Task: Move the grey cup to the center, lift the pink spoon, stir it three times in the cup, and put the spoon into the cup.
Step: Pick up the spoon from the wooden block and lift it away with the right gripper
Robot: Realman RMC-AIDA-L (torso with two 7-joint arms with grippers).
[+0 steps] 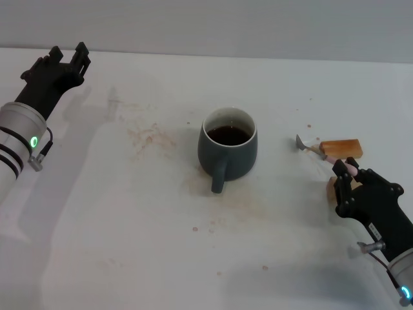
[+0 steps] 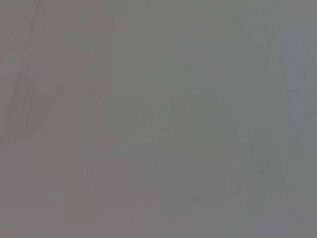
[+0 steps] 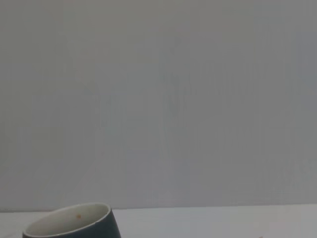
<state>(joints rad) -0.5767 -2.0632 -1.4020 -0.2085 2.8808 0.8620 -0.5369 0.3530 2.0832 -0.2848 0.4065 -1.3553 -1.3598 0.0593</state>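
Observation:
The grey cup (image 1: 227, 150) stands in the middle of the white table with dark liquid inside and its handle toward me; its rim also shows in the right wrist view (image 3: 74, 224). To its right the pink spoon (image 1: 314, 149) is held up, metal bowl toward the cup, stem above a wooden block (image 1: 342, 148). My right gripper (image 1: 349, 173) is at the spoon's pink handle end, fingers closed narrowly around it. My left gripper (image 1: 68, 55) is held open at the far left, away from everything. The left wrist view shows only plain grey.
A second small wooden block (image 1: 331, 187) peeks out just beside my right gripper's fingers. Brownish stains (image 1: 150, 137) mark the table left of the cup. A pale wall runs along the table's far edge.

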